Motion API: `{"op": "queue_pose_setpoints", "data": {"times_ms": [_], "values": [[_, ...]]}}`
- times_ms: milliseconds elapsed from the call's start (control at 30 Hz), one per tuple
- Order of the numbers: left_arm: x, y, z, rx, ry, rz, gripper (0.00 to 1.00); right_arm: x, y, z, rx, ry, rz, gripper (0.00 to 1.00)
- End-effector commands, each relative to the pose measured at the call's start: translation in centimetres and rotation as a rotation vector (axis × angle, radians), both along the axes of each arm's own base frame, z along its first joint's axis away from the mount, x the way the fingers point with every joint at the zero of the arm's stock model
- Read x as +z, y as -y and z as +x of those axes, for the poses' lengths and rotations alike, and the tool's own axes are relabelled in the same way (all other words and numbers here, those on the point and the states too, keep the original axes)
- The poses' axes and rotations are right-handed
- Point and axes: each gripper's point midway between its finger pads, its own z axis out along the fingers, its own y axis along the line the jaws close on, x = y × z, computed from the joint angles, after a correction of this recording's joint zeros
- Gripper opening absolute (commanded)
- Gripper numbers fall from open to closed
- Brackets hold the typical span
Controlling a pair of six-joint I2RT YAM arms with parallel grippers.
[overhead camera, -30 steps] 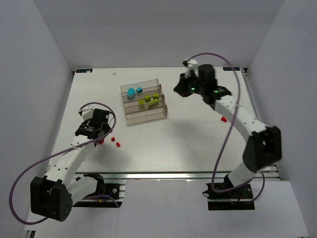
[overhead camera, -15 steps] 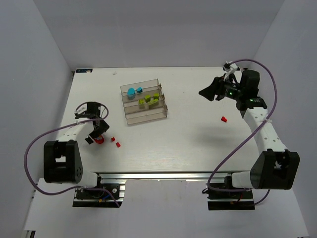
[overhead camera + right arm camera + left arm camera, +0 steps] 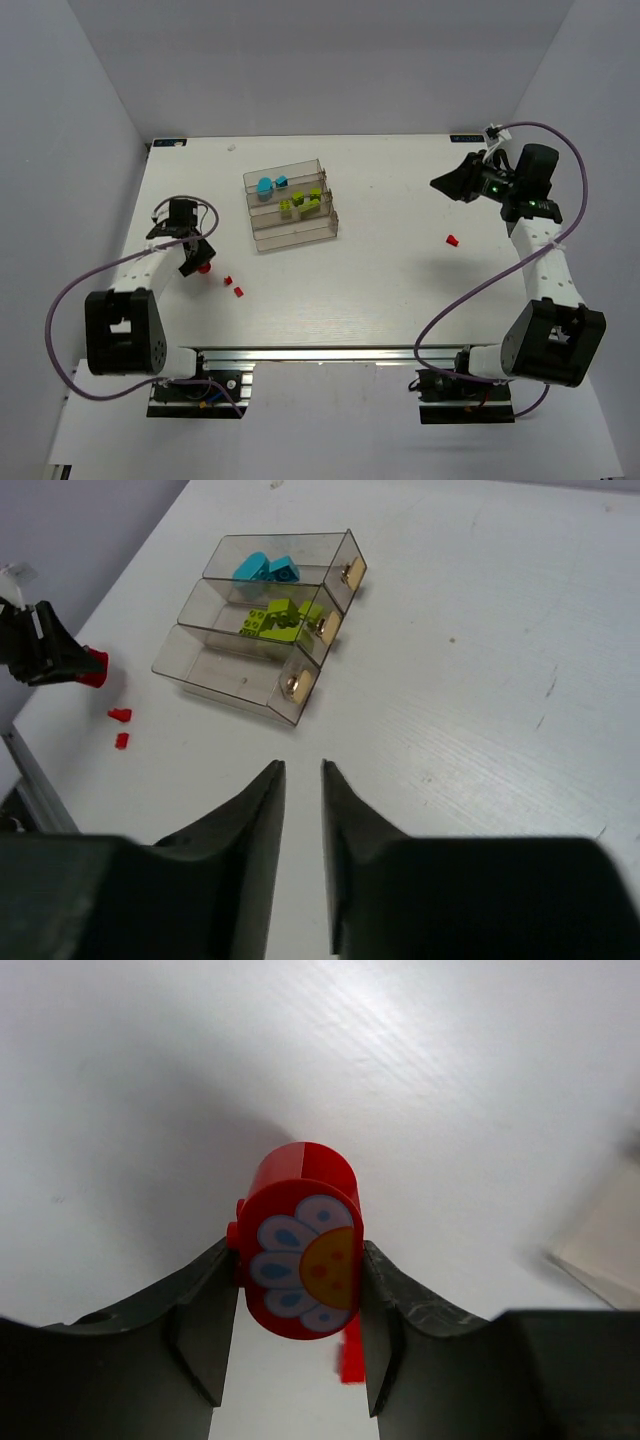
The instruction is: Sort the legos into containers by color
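Observation:
My left gripper (image 3: 197, 260) is shut on a rounded red lego with a flower print (image 3: 302, 1250), held just above the table at the left, well left of the containers. The containers (image 3: 290, 212) are a clear stepped rack: cyan legos (image 3: 270, 184) in the far trough, lime legos (image 3: 300, 203) in the middle one, nothing in the near trough (image 3: 230, 675). Two small red legos (image 3: 233, 285) lie beside the left gripper and one red lego (image 3: 452, 240) lies at the right. My right gripper (image 3: 303, 767) hovers high at the far right, open by a narrow gap and holding nothing.
In the left wrist view a corner of the rack (image 3: 600, 1255) shows at the right, and a blurred red lego (image 3: 350, 1355) lies on the table under the fingers. The table's front edge (image 3: 330, 350) runs above the arm bases.
My right gripper has swung away from the rack to the far right corner. My left gripper, with the red lego, has shifted slightly toward the far side.

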Motion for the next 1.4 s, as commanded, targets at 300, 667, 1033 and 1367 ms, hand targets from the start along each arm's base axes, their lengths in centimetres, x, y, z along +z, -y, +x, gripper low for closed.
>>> {"op": "queue_pose_setpoints", "data": {"times_ms": [300, 667, 1033, 1367], "values": [[13.7, 16.7, 8.5, -1.306, 0.795, -0.241, 0.05, -5.2, 4.5, 2.1, 0.064, 0.054, -0.359, 0.00], [8.3, 21.3, 12.0, -1.543, 0.565, -0.106, 0.25, -6.7, 6.4, 2.7, 0.034, 0.107, -0.442, 0.19], [7.1, 21.3, 14.1, -1.468, 0.467, 0.044, 0.65, -8.2, 8.0, 3.1, -0.010, 0.052, -0.425, 0.53], [14.6, 19.8, 14.2, -1.166, 0.616, 0.004, 0.00, -13.2, 11.3, 4.2, -0.079, -0.178, -0.492, 0.15]]}}
